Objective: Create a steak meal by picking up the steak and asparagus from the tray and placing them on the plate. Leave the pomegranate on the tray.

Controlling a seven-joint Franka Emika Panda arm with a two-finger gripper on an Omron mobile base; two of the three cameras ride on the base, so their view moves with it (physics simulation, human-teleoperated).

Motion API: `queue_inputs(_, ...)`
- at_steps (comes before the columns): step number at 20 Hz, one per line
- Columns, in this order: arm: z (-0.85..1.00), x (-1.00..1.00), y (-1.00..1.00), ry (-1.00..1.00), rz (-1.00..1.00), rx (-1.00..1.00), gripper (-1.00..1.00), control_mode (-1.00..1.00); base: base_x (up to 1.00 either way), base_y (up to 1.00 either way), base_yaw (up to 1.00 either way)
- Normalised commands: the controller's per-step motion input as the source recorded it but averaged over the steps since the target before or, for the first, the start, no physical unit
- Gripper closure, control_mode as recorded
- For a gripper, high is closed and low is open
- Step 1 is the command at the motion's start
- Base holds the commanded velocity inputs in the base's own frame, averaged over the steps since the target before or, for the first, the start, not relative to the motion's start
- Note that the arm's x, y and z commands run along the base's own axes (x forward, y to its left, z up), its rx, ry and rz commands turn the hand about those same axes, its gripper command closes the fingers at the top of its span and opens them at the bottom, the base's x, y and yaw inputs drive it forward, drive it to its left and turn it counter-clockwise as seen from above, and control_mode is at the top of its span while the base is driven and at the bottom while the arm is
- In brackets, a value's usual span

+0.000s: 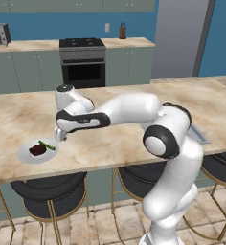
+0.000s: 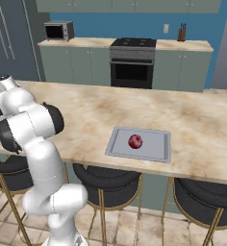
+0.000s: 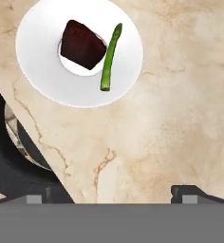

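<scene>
- The steak (image 3: 83,45) sits in the centre of the plate (image 3: 47,80), and the asparagus (image 3: 110,57) lies just beside it, touching its edge.
- The pomegranate (image 2: 135,141) rests alone on the tray (image 2: 158,151), well apart on the worktop (image 1: 19,119).
- The tool (image 1: 61,135) hangs spread wide and empty, near the plate's rim.
- Both foods look placed, so the sound move is a straight lift clear, without brushing the plate.
</scene>
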Motion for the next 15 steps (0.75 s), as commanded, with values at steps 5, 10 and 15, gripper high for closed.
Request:
queue_inputs(5,0.63,-0.61,-1.00,-0.13,0.00,0.21,-1.00,-1.00,0.00,0.00,0.00)
queue_inputs(10,0.33,-0.24,-0.91,-0.11,0.00,0.26,-1.00,-1.00,0.00,0.00,0.00)
queue_inputs(15,0.00,-0.27,-0.88,-0.06,0.00,0.26,-1.00,-1.00,0.00,0.00,0.00)
